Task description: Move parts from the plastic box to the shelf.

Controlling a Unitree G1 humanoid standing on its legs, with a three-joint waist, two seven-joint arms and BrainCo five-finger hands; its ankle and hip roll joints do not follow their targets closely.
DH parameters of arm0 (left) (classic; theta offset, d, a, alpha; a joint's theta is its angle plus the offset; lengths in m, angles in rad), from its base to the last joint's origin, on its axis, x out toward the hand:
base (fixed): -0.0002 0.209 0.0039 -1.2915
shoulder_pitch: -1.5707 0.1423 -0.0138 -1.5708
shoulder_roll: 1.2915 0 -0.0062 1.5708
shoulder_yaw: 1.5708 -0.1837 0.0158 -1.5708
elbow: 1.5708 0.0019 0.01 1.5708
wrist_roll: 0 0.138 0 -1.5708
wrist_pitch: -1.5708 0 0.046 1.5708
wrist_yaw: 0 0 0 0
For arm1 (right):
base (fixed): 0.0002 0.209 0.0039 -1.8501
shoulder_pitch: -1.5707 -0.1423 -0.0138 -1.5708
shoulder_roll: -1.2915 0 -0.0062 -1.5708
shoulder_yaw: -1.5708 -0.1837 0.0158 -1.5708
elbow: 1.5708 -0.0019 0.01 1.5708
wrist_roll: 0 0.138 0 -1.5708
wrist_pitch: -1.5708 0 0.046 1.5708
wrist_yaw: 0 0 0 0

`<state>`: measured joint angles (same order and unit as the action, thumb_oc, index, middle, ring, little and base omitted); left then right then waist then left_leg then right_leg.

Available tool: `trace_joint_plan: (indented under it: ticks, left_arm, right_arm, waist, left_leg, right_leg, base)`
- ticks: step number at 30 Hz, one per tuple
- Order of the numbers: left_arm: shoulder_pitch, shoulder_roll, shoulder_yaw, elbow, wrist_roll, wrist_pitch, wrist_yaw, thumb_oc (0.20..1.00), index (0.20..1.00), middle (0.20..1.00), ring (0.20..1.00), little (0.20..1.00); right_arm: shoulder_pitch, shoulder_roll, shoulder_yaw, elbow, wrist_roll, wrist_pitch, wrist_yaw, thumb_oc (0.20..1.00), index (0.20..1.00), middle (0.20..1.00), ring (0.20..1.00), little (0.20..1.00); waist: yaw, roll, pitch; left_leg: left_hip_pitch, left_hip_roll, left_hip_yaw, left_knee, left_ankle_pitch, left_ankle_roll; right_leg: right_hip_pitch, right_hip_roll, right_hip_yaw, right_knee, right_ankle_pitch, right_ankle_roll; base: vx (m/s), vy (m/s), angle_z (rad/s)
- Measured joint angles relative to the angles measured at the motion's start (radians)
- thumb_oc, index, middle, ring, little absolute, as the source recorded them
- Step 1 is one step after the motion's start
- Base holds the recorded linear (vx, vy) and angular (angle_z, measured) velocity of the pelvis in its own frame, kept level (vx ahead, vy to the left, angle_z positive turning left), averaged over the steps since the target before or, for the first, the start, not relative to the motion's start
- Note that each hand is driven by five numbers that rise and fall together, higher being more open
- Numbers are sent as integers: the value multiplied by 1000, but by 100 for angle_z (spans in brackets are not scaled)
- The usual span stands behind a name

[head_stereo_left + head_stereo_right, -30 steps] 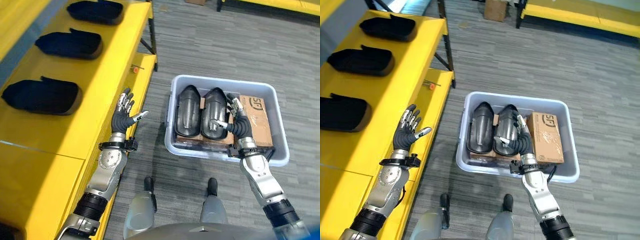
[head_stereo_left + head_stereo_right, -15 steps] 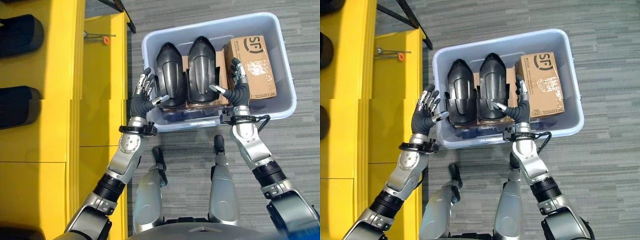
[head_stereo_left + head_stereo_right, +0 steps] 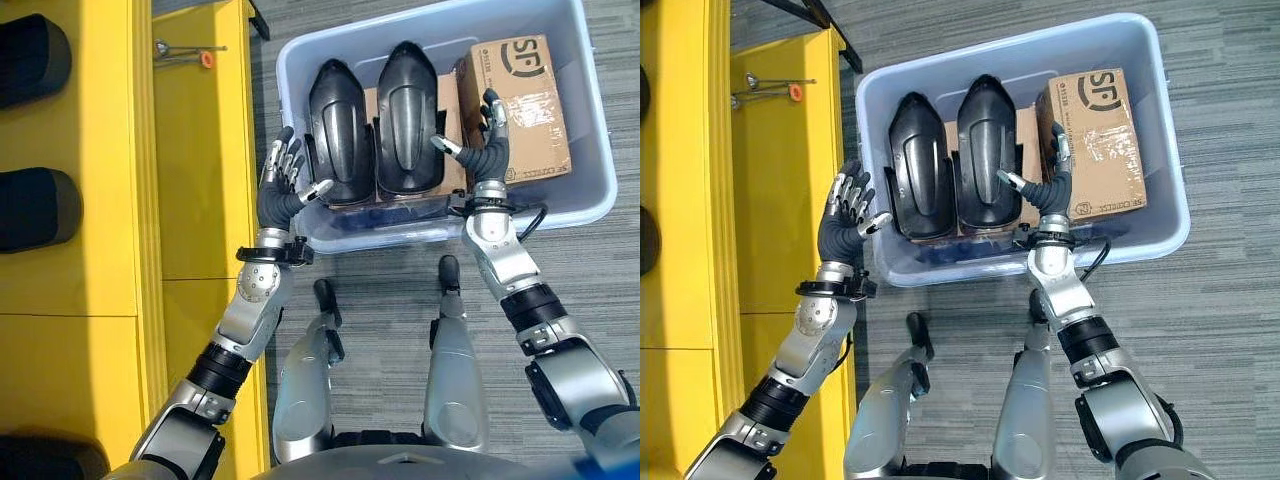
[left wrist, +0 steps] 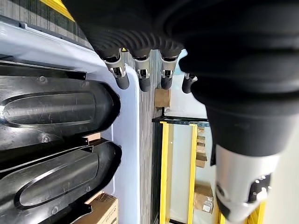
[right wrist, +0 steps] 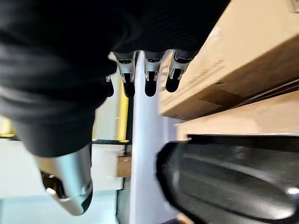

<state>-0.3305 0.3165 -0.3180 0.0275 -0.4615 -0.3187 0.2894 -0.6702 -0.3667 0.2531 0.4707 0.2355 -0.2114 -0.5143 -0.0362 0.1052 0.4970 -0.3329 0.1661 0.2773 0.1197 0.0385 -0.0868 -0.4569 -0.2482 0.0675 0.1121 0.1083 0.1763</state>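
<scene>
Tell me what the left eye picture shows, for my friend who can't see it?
Two open robot hands, the left hand and the right hand, reach on either side of two black parts lying side by side in a plastic box. A cardboard box sits beside them in it. A yellow shelf is on the robot's left.

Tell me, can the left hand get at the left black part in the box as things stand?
Probably yes: the left hand is open beside the plastic box, level with the left black part, which lies uncovered.
</scene>
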Motion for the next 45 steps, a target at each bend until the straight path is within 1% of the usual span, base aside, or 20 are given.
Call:
trace_joint_plan:
  ticks: [6,10,12,18,20,21,27,29,34,37,41,43,45]
  left_arm:
    - [-11,0,-10,0,-1,0,0,1000,1000,1000,1000,1000]
    - [-25,1,-36,0,-9,-1,-1,1000,1000,1000,1000,1000]
    - [-21,4,-36,0,-11,-1,0,1000,1000,1000,1000,1000]
    - [-22,6,-38,0,-23,-2,0,1000,1000,1000,1000,1000]
    - [-25,6,-46,0,-29,-2,-1,1000,1000,1000,1000,1000]
    - [-29,6,-48,0,-30,-2,-1,1000,1000,1000,1000,1000]
    - [-47,7,-74,0,-30,-3,-1,1000,1000,1000,1000,1000]
    - [-47,7,-74,0,-30,-3,-1,1000,1000,1000,1000,1000]
    - [-51,7,-78,0,-38,-4,-1,1000,1000,1000,1000,1000]
    - [-54,7,-83,0,-39,-4,-1,1000,1000,1000,1000,1000]
    - [-55,7,-91,0,-40,-4,-1,1000,1000,1000,1000,1000]
    - [-56,7,-116,0,-40,-4,-1,1000,1000,1000,1000,1000]
    - [-58,7,-115,0,-40,-5,-1,1000,1000,1000,1000,1000]
  right_arm:
    - [-48,2,8,107,54,0,1,1000,1000,1000,1000,1000]
    - [-98,0,4,227,62,3,1,1000,1000,1000,1000,1000]
    - [-114,-1,3,273,95,8,1,1000,1000,1000,1000,1000]
    - [-156,-3,5,426,143,9,11,1000,1000,1000,1000,1000]
    - [-162,-8,5,442,164,11,18,1000,1000,1000,1000,1000]
    - [-186,-8,14,491,169,10,28,1000,1000,1000,1000,1000]
    - [-206,-28,30,534,174,21,40,1000,1000,1000,1000,1000]
    - [-236,-33,28,619,187,26,40,1000,1000,1000,1000,1000]
    - [-263,-42,26,701,213,31,50,1000,1000,1000,1000,1000]
    - [-268,-47,26,703,215,33,50,1000,1000,1000,1000,1000]
    - [-275,-48,27,707,215,35,49,1000,1000,1000,1000,1000]
    - [-314,-66,27,770,215,46,51,1000,1000,1000,1000,1000]
    - [-322,-81,28,774,215,46,51,1000,1000,1000,1000,1000]
  waist:
    - [2,0,0]
    - [22,1,0]
    - [30,1,0]
    - [35,1,0]
    - [38,2,0]
    - [39,2,1]
    - [56,11,5]
    - [56,11,5]
    - [59,14,6]
    - [58,16,6]
    - [83,16,6]
    - [102,17,6]
    - [106,17,6]
  left_leg:
    - [-9,-9,-10,-14,11,2]
    - [-18,-11,-16,-14,16,3]
    - [-18,-14,-17,-14,16,3]
    - [-35,-21,-24,-13,19,5]
    - [-36,-24,-24,-13,20,5]
    - [-36,-24,-24,-13,20,5]
    - [-37,-25,-27,-13,21,5]
    - [-40,-28,-32,-14,23,6]
    - [-48,-28,-42,-14,27,8]
    - [-66,-29,-61,-14,33,8]
    - [-70,-32,-65,-14,34,9]
    - [-74,-36,-70,-14,35,9]
    - [-83,-37,-80,-13,38,9]
  right_leg:
    - [-9,-7,-6,0,0,0]
    - [-12,-9,-15,0,1,0]
    - [-12,-11,-15,0,1,0]
    - [-21,-19,-22,1,3,2]
    - [-22,-19,-21,1,3,3]
    - [-22,-19,-21,1,3,3]
    - [-21,-20,-23,1,4,3]
    - [-21,-23,-27,1,4,3]
    - [-22,-29,-37,1,5,5]
    - [-25,-31,-54,-1,5,5]
    - [-25,-32,-57,-2,6,5]
    - [-25,-34,-63,-3,6,6]
    - [-25,-35,-74,-5,6,6]
  base:
    - [1,-6,4]
    - [-6,2,6]
    - [0,0,0]
    - [-7,5,4]
    - [0,0,0]
    - [0,0,0]
    - [0,0,0]
    - [1,4,6]
    - [-2,-5,7]
    - [4,3,14]
    - [3,0,3]
    - [14,-1,7]
    - [8,-6,13]
